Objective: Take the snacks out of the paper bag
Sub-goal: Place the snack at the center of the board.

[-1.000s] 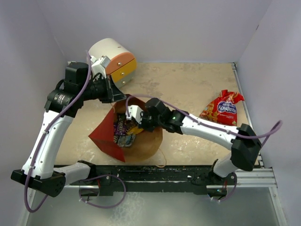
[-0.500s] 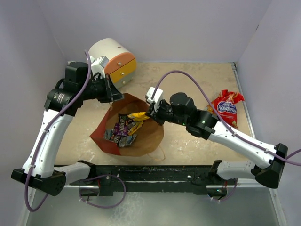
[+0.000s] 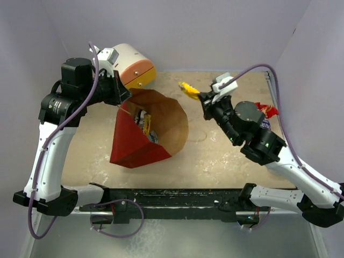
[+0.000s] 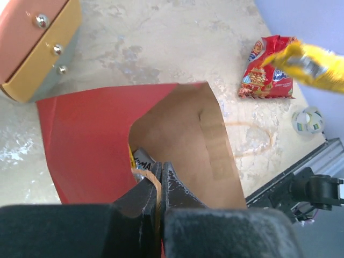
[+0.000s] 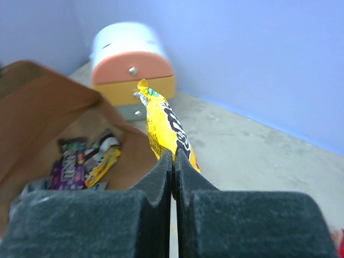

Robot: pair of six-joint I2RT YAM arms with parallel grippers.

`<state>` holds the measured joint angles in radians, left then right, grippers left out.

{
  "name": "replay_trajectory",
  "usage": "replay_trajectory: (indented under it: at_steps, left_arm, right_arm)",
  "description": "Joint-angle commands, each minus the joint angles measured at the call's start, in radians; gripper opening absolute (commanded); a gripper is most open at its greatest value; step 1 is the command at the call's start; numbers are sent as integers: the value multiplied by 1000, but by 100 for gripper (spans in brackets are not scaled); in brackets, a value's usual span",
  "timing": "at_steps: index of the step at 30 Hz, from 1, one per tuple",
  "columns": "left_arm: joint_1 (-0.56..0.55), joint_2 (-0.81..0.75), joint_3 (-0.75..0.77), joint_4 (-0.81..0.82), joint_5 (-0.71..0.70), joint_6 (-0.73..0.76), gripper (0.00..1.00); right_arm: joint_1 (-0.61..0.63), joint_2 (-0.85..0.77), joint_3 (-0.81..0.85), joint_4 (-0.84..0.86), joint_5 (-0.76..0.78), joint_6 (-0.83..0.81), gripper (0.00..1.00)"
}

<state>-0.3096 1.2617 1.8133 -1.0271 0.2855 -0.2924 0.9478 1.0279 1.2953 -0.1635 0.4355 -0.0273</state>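
The sandy table (image 3: 197, 119) carries everything. The paper bag (image 3: 137, 145) sits left of its middle, red outside and brown inside, tipped up with its mouth open toward the right. The left pincer (image 4: 159, 173) is closed tight on the paper bag's thin brown handle at the rim.

Behind the paper bag, close to its rear rim, lies the white drawer unit (image 3: 134, 67) with orange and yellow fronts. Well to the right of the paper bag, the big red snack bag (image 4: 267, 75) lies flat on the table; from above, the right arm covers most of it.

Between the two, raised off the table, is the yellow packet (image 5: 166, 129), pinched at its lower end by the closed right pincer (image 5: 173, 158).

Small dark and purple bars (image 5: 80, 161) remain inside the paper bag, largely screened from above by its wall. A small tape roll (image 4: 307, 121) rests just past the red snack bag, farthest from the paper bag.
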Motion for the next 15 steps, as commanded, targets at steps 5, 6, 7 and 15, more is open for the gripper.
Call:
replay_trajectory:
  at_steps: [5,6,7,15]
  left_arm:
    - [-24,32,37,99,36,134,0]
    - [-36,37,36,97,36,146,0]
    - [-53,45,39,94,29,162,0]
    - [-162,126,73,76,-20,245,0]
  right_arm:
    - [-255,50,42,76,135,189,0]
    - [-299,66,45,64,112,215,0]
    - [-337,88,43,58,89,235,0]
    - [-578,236,5,115,-35,350,0]
